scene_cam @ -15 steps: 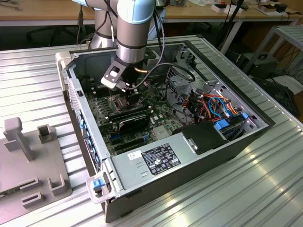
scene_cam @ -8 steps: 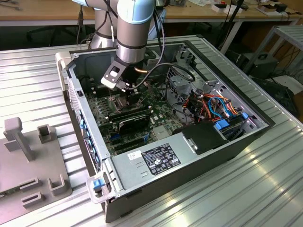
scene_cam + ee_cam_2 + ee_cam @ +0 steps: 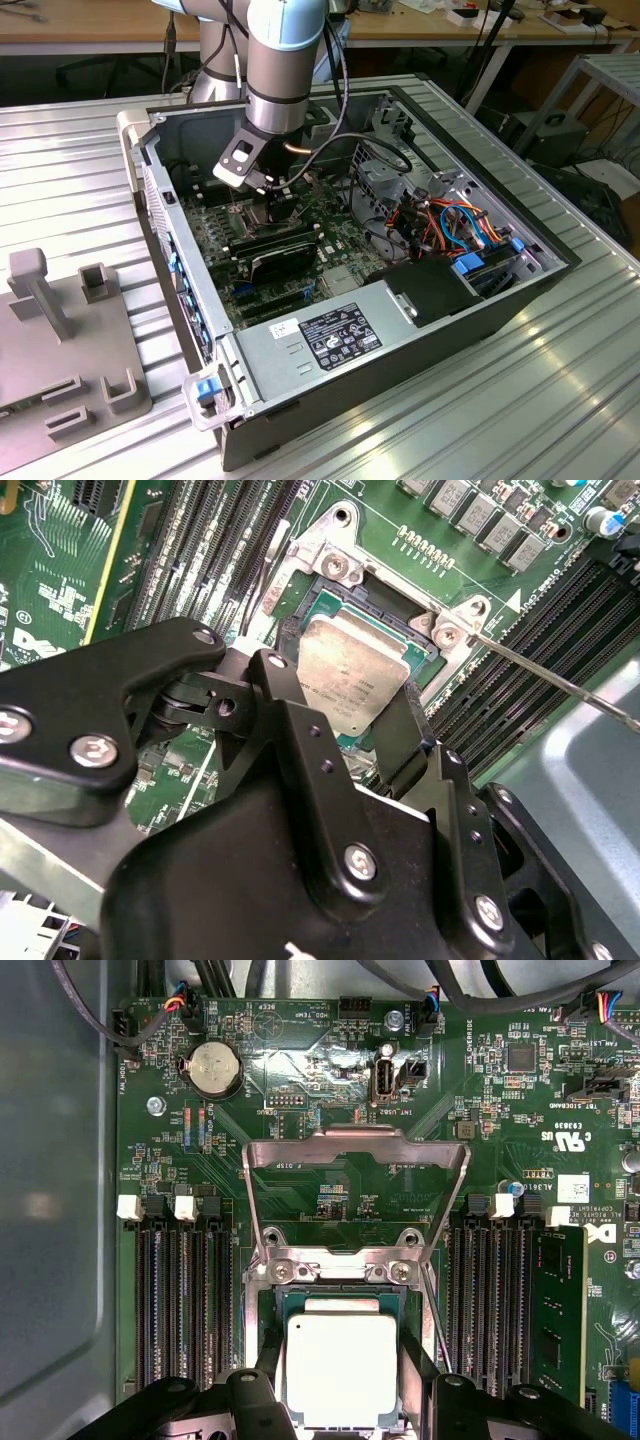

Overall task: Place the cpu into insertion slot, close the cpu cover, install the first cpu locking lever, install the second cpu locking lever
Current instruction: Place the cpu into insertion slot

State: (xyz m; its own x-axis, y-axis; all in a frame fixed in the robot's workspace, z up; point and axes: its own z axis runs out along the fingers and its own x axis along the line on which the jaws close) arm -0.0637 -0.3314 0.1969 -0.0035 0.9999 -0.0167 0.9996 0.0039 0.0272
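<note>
Holds the cpu (image 3: 342, 1368) clamped between narrowed claw (image 3: 272, 205) fingers, at the insertion slot (image 3: 340, 1298). Shows the cpu cover (image 3: 355, 1148) swung open beside it. Sits left of centre in the exterior view, inside the computer case (image 3: 450, 340).

We find the cpu (image 3: 341, 1368) in the insertion slot (image 3: 340, 1298), the cpu cover (image 3: 357, 1148) open off one edge, memory slots (image 3: 185, 1300) flanking.

Ribbed table (image 3: 560, 380): computer case (image 3: 420, 352), grey fixture (image 3: 60, 350)
</note>
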